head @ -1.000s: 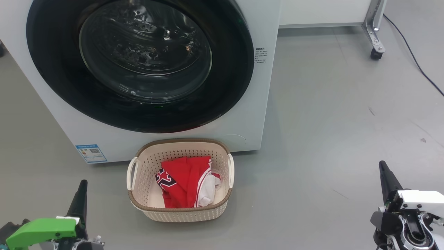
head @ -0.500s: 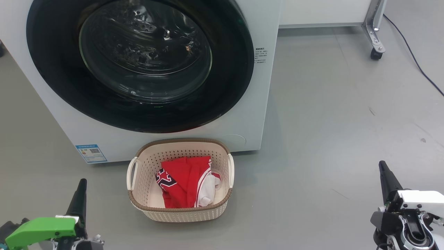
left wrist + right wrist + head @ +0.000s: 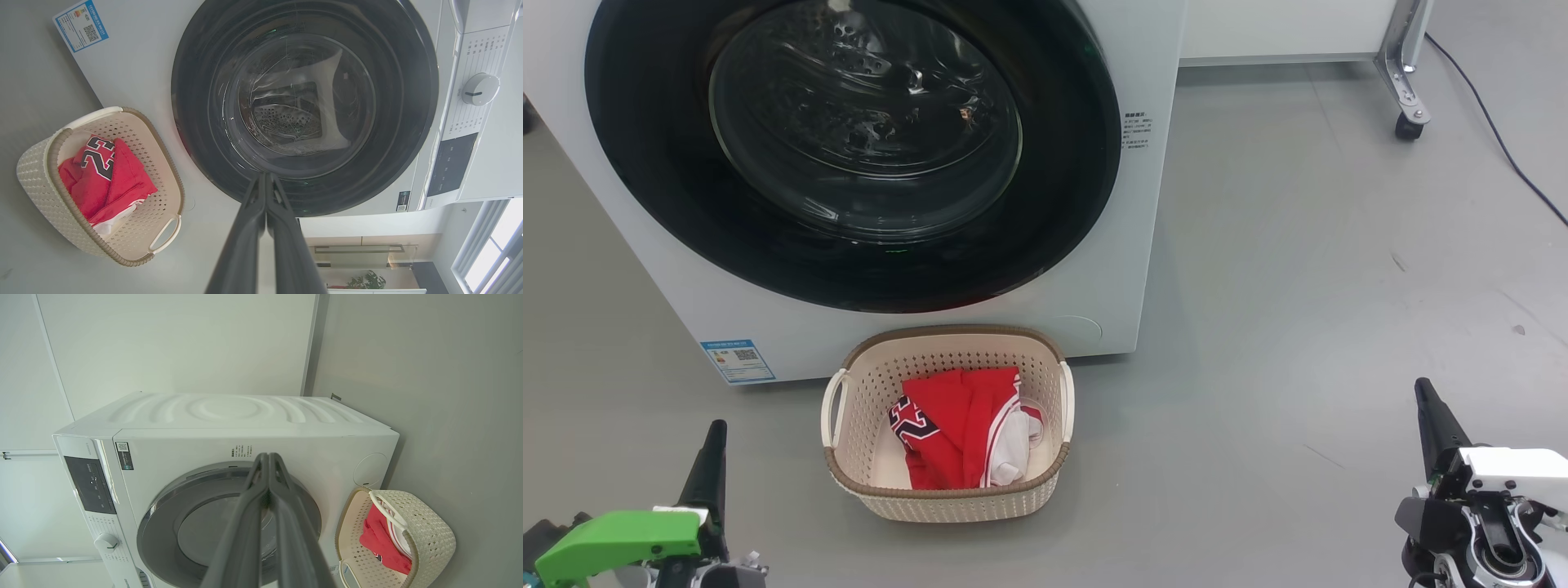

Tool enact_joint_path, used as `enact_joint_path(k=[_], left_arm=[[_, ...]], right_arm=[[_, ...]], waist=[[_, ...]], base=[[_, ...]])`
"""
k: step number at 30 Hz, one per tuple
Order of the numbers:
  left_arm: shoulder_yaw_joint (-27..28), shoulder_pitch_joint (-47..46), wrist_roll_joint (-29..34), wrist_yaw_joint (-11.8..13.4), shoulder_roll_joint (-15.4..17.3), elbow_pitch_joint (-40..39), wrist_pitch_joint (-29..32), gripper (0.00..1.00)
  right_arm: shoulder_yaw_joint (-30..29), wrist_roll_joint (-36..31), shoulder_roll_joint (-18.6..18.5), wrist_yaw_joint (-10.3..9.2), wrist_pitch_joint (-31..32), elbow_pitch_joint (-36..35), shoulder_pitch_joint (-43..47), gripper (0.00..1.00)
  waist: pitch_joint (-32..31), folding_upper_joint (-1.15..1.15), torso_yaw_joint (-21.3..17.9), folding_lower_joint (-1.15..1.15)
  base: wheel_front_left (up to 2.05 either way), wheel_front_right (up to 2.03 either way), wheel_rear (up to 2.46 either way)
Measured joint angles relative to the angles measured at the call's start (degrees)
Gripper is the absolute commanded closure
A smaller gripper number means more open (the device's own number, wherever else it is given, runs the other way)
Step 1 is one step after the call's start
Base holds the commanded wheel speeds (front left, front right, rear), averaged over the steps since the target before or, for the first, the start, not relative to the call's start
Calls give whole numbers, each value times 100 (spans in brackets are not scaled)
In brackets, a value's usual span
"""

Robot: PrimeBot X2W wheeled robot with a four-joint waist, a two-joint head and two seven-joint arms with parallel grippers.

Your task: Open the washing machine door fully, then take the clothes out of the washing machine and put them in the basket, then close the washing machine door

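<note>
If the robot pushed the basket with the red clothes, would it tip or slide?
Probably slide: the basket sits flat on the smooth grey floor and is wider than tall. It looks light, being perforated plastic holding only the red clothes. A push high on its rim might tilt it.

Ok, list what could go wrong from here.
1. The washing machine door looks shut, but whether it latched cannot be told; it might swing open.
2. The basket stands on the floor close against the washing machine, ahead of the shut left fingers and right fingers; driving forward could knock it and spill the clothes.
3. A black cable lies on the floor to the right; turning that way might snag it.
</note>
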Motion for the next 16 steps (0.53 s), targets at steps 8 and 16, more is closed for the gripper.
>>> enact_joint_path(k=[8, 16], left_arm=[[8, -1, 0, 0, -2, -2, 1, 100], [12, -1, 0, 0, -4, -4, 1, 100]], right_arm=[[-4, -1, 1, 0, 0, -1, -1, 100], [-9, -2, 3, 0, 0, -3, -1, 100]], waist=[[0, 0, 0, 0], [1, 0, 0, 0]], base=[[0, 0, 0], [0, 0, 0]])
